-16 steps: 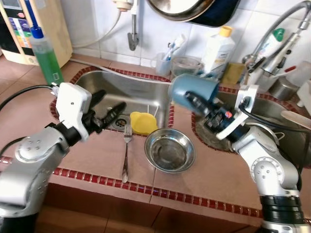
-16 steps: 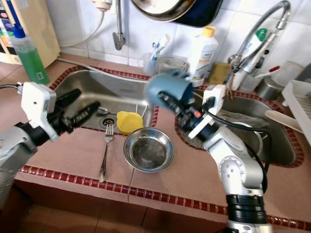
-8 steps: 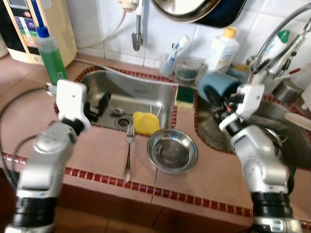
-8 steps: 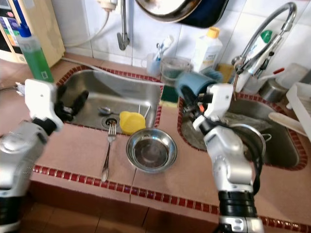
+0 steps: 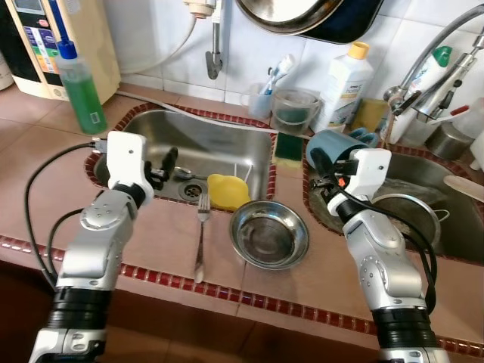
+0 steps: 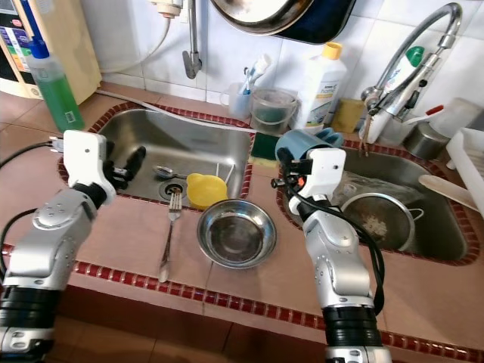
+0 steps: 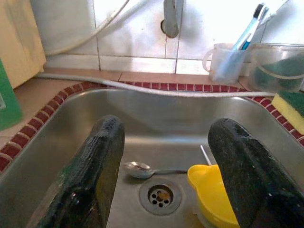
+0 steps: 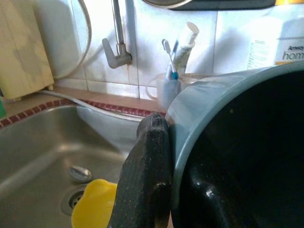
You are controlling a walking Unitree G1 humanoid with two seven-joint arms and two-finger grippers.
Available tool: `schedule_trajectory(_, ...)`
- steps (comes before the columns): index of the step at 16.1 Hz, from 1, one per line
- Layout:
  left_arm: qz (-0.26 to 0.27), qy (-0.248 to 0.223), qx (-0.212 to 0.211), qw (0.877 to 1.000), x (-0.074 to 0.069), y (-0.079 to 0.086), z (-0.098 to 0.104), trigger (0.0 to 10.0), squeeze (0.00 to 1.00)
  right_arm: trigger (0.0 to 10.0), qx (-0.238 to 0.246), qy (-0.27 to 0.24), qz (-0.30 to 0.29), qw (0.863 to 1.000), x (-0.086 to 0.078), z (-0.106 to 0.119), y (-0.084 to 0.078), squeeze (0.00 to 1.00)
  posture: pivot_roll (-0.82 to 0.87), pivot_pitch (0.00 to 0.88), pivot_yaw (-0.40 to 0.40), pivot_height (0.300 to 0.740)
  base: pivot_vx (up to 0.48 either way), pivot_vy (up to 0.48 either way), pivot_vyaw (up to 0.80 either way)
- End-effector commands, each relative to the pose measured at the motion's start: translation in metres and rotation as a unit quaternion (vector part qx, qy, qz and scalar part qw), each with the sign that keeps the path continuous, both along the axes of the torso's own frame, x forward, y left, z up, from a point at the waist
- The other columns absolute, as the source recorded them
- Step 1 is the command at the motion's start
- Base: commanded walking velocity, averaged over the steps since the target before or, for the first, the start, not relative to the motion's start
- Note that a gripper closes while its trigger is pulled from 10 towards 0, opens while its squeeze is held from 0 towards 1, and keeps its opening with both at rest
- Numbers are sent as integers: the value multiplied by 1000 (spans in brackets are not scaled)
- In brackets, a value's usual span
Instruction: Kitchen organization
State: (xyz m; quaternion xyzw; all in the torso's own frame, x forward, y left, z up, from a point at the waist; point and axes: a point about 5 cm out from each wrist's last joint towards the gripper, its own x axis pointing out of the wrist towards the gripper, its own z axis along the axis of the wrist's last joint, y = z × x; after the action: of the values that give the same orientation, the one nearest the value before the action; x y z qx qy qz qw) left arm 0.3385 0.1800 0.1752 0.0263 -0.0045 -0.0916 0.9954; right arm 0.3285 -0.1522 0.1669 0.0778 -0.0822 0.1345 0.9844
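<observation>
- The right claw [image 5: 327, 168] holds a blue cup [image 5: 331, 147] by its rim. One black finger [image 8: 147, 175] is pressed on the outside of the wall and the other is inside the dark mouth.
- The cup is up in the air, lying on its side, over the back left edge of the right sink [image 5: 454, 227]. It is close to the green sponge [image 5: 287, 147].
- The left claw [image 5: 162, 168] is spread wide and has nothing in it. It hangs over the left sink [image 5: 189, 144].
- In the left wrist view, a spoon [image 7: 142, 169] and a yellow cup [image 7: 213, 194] sit low in that sink by the drain.
- A fork [image 5: 199, 238] and a steel bowl [image 5: 268, 234] rest on the tiled surface [image 5: 151, 234] in front of the sinks.
- The blue cup looks like hard plastic, so I think it is light and stiff and will not break easily.
- Its wall looks smooth, and it may be wet, so it could slip or swing in a rim pinch.
- The rim is a good place to hold it, with one finger in and one out, squeezed firmly.
- The bowl is wide and shiny, so its thin edge is the best place to grab.
</observation>
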Motion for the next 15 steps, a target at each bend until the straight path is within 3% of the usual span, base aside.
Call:
schedule_trajectory(1, -1, -9, 6, 1000, 2, 2, 4, 10000, 0, 10000, 3, -13, -7, 1000, 0, 6, -1, 0, -32, 16, -62, 732, 0, 480, 0)
schedule_trajectory(6, -5, -8, 7, 1000, 2, 0, 2, 10000, 0, 10000, 2, -15, -5, 1000, 2, 6, 1, 0, -29, 16, -65, 732, 0, 451, 0)
schedule_trajectory(9, -4, -12, 9, 1000, 2, 1, 3, 10000, 0, 10000, 1, -17, -3, 1000, 2, 7, 2, 0, -25, 16, -68, 732, 0, 0, 0)
schedule_trajectory(11, -28, -23, 32, 999, -1, -5, 4, 10000, 0, 10000, -1, -19, -4, 1000, 3, 8, 2, 0, -25, 16, -68, 732, 0, 0, 0)
schedule_trajectory(12, -40, -22, 19, 999, -3, -6, 3, 10000, 0, 10000, -4, -19, -6, 1000, 4, 8, 1, 0, -24, 14, -69, 732, 0, 0, 0)
schedule_trajectory(15, -62, -21, 32, 997, -5, -8, 2, 10000, 0, 10000, -20, -23, -14, 999, 5, 9, -5, 0, -22, 10, -71, 732, 0, 0, 0)
